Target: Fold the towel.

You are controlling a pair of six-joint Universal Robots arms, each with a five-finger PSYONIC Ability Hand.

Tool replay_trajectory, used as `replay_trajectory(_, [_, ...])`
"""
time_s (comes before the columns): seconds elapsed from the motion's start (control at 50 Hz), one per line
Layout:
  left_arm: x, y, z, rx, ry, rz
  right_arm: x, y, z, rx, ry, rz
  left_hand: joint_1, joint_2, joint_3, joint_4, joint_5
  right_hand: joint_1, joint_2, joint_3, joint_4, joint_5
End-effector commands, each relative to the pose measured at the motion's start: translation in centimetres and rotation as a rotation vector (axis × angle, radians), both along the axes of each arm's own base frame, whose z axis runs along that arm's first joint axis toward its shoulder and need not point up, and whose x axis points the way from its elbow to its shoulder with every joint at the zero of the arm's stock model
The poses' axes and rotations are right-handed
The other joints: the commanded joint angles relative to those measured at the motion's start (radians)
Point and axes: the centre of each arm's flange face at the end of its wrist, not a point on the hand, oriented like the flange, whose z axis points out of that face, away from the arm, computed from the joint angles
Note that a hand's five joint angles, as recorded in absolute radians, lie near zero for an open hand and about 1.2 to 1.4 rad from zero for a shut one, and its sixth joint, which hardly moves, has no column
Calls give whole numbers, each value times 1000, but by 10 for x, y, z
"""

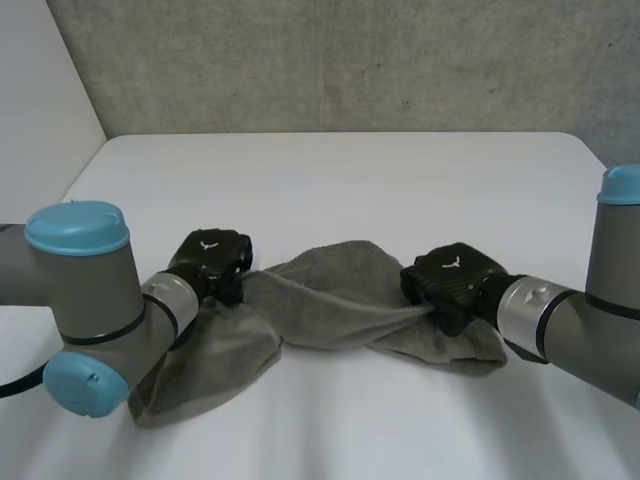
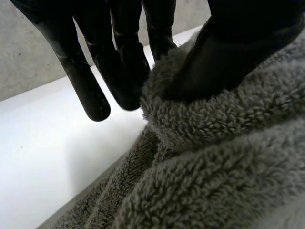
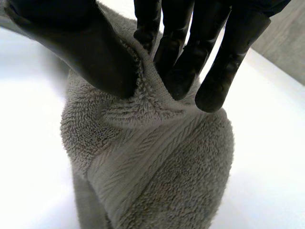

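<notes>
Left of the grey towel, its edge is pinched by the left hand. The towel is bunched low between the hands. Its right edge is pinched by the right hand. Wide bare table is seen beyond its far edge.

The grey terry-cloth towel lies crumpled on the near part of the white tabletop, not spread flat and not folded neatly. Its middle is gathered into loose folds between the left hand and the right hand. Each hand pinches a ridge of the thick pile between thumb and fingers. One end lies on the tabletop below the left arm, the other end lies bunched under the right hand, and a flat woven band crosses the pile there.
</notes>
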Motion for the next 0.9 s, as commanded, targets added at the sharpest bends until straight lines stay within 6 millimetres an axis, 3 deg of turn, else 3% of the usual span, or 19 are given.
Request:
replay_trajectory(0.02, [-8,-20,0,-38,5,-7,16,-22,28,-126,-74,50,145,108,113,105,135,59,77,70,62,63])
replay_trajectory(0.08, [-16,-48,25,-138,48,3,24,-36,38,-188,-98,53,145,108,113,105,135,59,77,70,62,63])
replay_trajectory(0.12, [-26,-77,79,-308,119,10,42,-68,89,-410,-190,47,145,108,113,105,135,59,77,70,62,63])
replay_trajectory(0.14, [-26,-78,79,-309,120,10,42,-68,90,-411,-191,47,145,108,113,105,135,59,77,70,62,63])
replay_trajectory(0.16, [-30,-88,118,-421,168,14,49,-77,124,-534,-250,36,145,108,113,105,135,59,77,70,62,63])
replay_trajectory(0.18, [-30,-88,119,-422,168,14,52,-85,162,-661,-321,14,145,108,113,105,135,59,77,70,62,63])
replay_trajectory(0.2, [-31,-94,160,-535,216,14,52,-85,162,-662,-322,14,145,108,113,105,135,59,77,70,62,63])
replay_trajectory(0.22, [-30,-92,204,-655,267,14,51,-89,196,-767,-391,-9,145,108,113,105,135,59,77,70,62,63])
replay_trajectory(0.24, [-30,-92,205,-656,267,14,51,-89,197,-768,-392,-9,145,108,113,105,135,59,77,70,62,63])
replay_trajectory(0.28, [-23,-77,284,-878,361,14,48,-88,249,-914,-520,-26,145,108,113,105,135,59,77,70,62,63])
replay_trajectory(0.32, [-19,-69,312,-967,399,15,46,-86,264,-953,-553,-25,145,108,113,105,135,59,77,70,62,63])
replay_trajectory(0.4, [-11,-65,329,-1028,416,24,44,-82,271,-959,-563,-21,145,108,113,105,135,59,77,70,62,63])
replay_trajectory(0.5, [-6,-76,283,-874,329,-6,43,-68,230,-769,-468,16,145,108,113,105,135,59,77,70,62,63])
replay_trajectory(0.58, [13,-85,195,-638,213,-59,43,-55,197,-676,-397,84,145,108,113,105,135,59,77,70,62,63])
replay_trajectory(0.6, [13,-85,195,-637,213,-59,42,-48,178,-636,-358,121,145,108,113,105,135,59,77,70,62,63])
replay_trajectory(0.68, [23,-76,119,-448,166,-103,36,-26,118,-510,-221,193,145,108,113,105,135,59,77,70,62,63])
replay_trajectory(0.74, [25,-65,81,-354,149,-114,34,-16,96,-464,-174,210,145,108,113,105,135,59,77,70,62,63])
replay_trajectory(0.78, [27,-57,40,-284,111,-116,28,8,46,-360,-65,250,145,108,113,105,135,59,77,70,62,63])
replay_trajectory(0.9, [29,-51,-5,-255,1,-129,19,27,10,-269,-3,275,116,79,84,76,106,59,77,70,62,63])
